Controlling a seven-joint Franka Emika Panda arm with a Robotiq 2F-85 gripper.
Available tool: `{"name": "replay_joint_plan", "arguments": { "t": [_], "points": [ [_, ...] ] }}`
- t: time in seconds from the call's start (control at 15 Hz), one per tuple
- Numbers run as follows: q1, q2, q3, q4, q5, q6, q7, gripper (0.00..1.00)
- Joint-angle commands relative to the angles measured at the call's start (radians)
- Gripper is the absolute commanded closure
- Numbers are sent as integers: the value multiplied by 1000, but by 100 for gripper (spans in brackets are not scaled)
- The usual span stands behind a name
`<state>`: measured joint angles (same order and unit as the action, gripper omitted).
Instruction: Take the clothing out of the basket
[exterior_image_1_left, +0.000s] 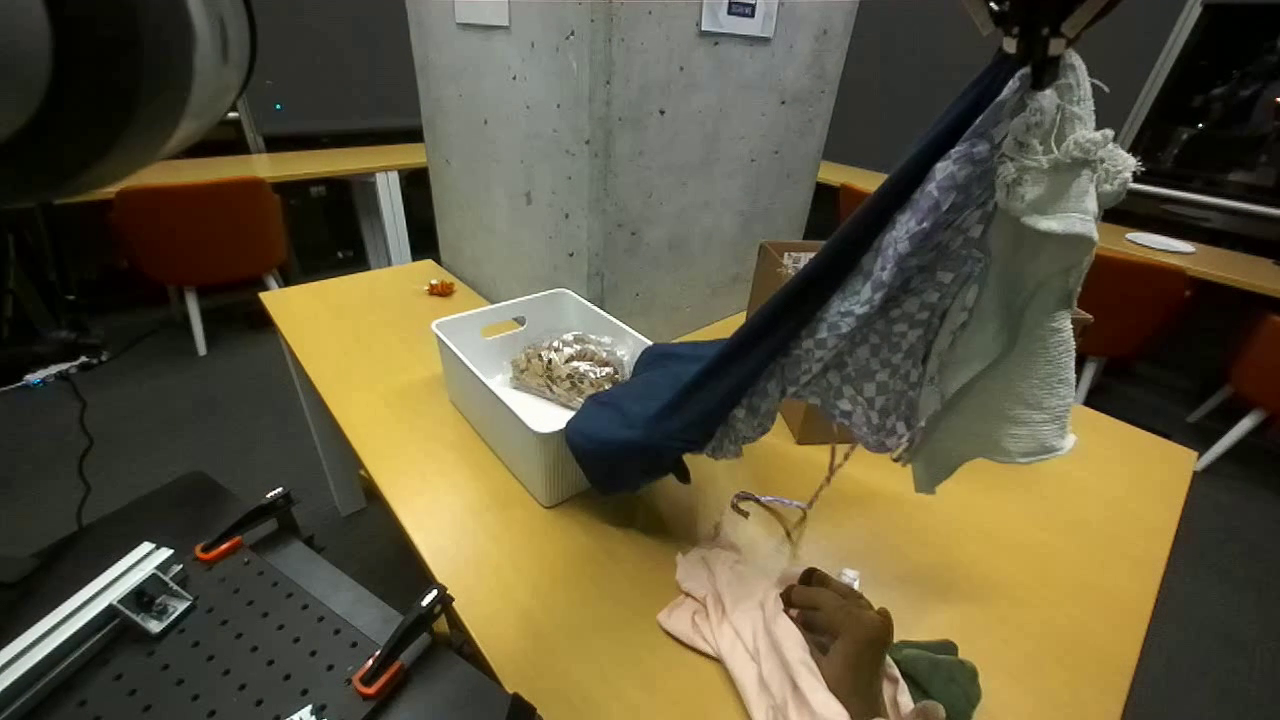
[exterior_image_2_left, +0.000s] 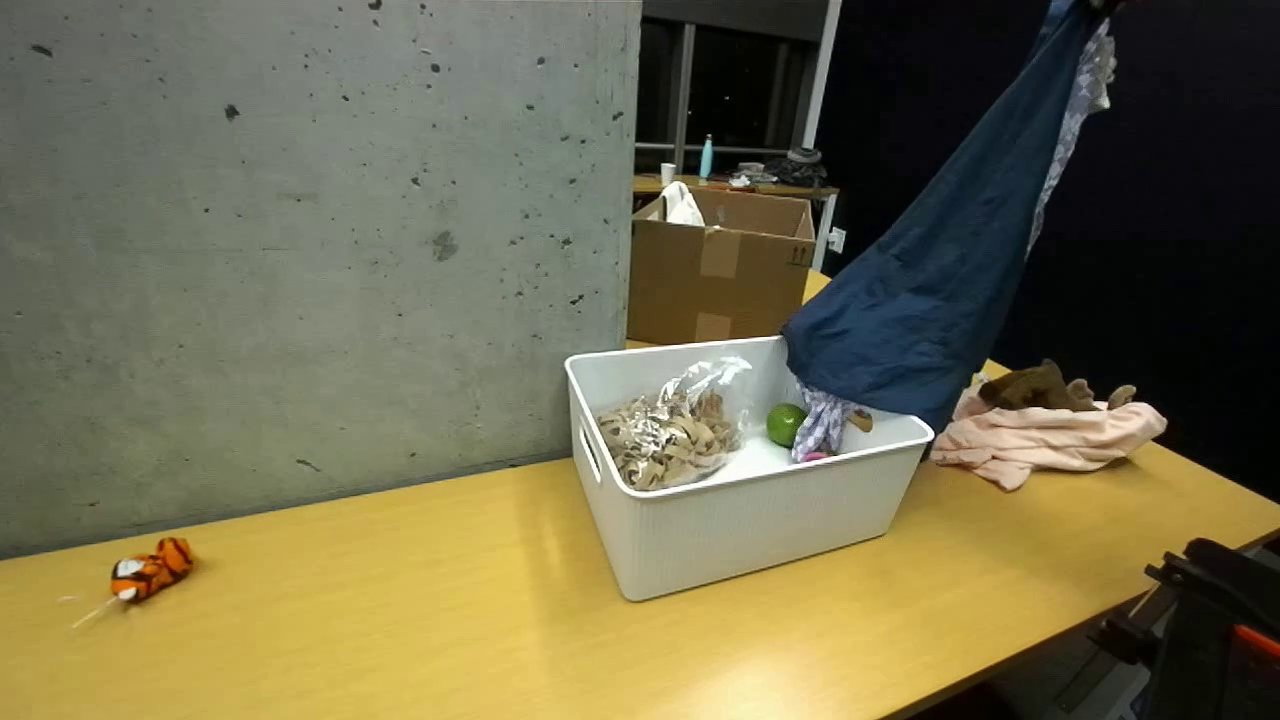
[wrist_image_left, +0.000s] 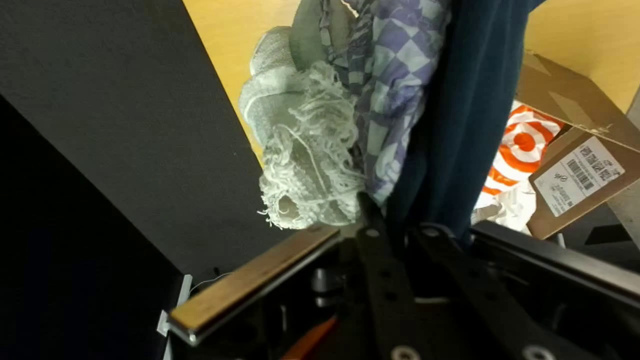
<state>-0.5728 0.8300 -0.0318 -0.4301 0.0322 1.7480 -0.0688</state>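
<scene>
Beside a rough grey concrete pillar (exterior_image_2_left: 300, 250) stretches a long yellow tabletop (exterior_image_2_left: 380, 620), bearing a white ribbed rectangular plastic basket (exterior_image_2_left: 760, 540). Above the tabletop, a black claw (exterior_image_1_left: 1040, 72) is clamped on a hanging bunch of clothing (exterior_image_1_left: 880, 330): a dark blue fabric garment (exterior_image_2_left: 920, 290), a purple-and-pale checkered cloth (wrist_image_left: 400, 70) and a pale green frayed knit (exterior_image_1_left: 1030, 320). In both exterior views the blue garment's lower end overlaps one end of the basket; whether it touches the rim, I cannot tell. Inside the basket lie a clear plastic bag (exterior_image_2_left: 675, 430) of tan strips and a round green object (exterior_image_2_left: 786, 424). Near that same end, a crumpled pale pink cloth (exterior_image_2_left: 1050, 440) lies on the tabletop beneath a brown soft-looking object (exterior_image_2_left: 1040, 388). A brown cardboard box (exterior_image_2_left: 720, 280) stands farther back. On the basket's opposite side, well apart from it, lies a small orange-and-black striped object (exterior_image_2_left: 152, 570).
</scene>
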Motion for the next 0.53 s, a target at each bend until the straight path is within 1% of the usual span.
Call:
{"name": "replay_joint_plan", "arguments": {
  "t": [0.0,0.13,0.2,0.27,0.33,0.4,0.47],
  "points": [
    [14,15,-7,-24,26,25,5,98],
    [45,52,-4,-24,23,29,7,98],
    [63,115,-2,62,24,-9,8,98],
    [85,130,4,66,27,-6,3,98],
    [115,107,10,2,26,32,-3,98],
    [143,100,15,-27,24,54,-8,98],
    [171,127,20,2,23,53,-13,98]
  ]
}}
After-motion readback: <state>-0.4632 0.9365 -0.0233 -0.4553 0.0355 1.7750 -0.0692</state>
